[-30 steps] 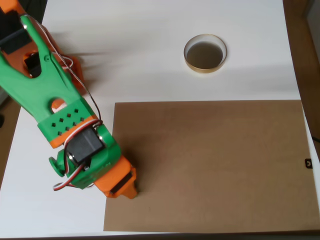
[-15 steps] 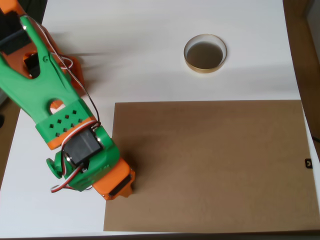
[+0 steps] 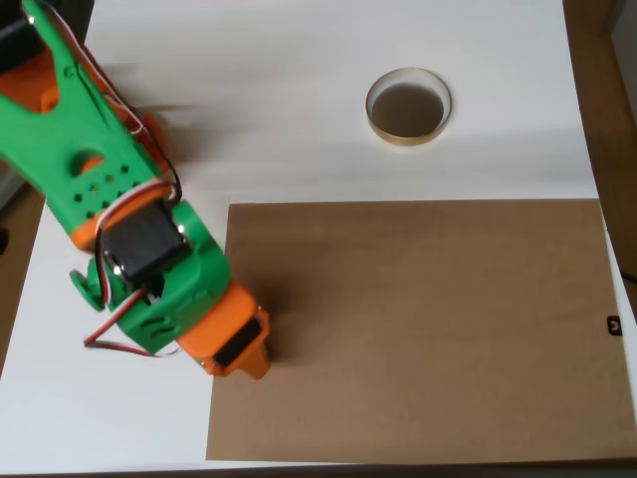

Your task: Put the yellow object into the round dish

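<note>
From overhead, my green and orange arm (image 3: 109, 214) reaches in from the upper left, and my gripper (image 3: 244, 360) points down at the left edge of the brown cardboard sheet (image 3: 418, 329). The orange jaw block and the black servo (image 3: 139, 242) above it cover my fingertips, so I cannot tell whether my jaws are apart, together, or clamped on anything. The yellow object lies somewhere I cannot make out; the yellowish-orange at the tip of my gripper may be my own plastic or may be the object, and I cannot say which.

The round dish (image 3: 408, 107) sits on the white table (image 3: 299, 100), up and to the right of me, well apart from my gripper. Its pale gold rim rings a dark brownish inside, and it stands just above the top edge of the cardboard without touching it. The cardboard lies flat and bare between me and the dish, and the white table beyond it is bare too. Red, white and black wires (image 3: 119, 334) loop out from my wrist on the left. A small black piece (image 3: 613, 325) lies at the cardboard's right edge.
</note>
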`<move>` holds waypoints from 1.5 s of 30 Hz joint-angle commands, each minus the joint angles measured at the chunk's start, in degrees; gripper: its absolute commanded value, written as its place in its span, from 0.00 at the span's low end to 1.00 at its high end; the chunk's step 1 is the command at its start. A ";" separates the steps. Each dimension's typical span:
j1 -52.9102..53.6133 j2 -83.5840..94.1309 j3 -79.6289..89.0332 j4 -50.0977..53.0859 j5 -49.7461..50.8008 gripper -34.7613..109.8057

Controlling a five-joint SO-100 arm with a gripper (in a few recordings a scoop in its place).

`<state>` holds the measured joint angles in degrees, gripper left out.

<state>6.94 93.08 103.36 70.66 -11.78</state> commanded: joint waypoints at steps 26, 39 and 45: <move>-21.97 17.31 6.86 4.31 -6.50 0.24; -34.37 11.60 -1.41 9.58 -5.01 0.24; -39.46 10.72 -2.72 10.81 -4.13 0.24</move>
<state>-29.53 102.66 104.77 80.68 -16.17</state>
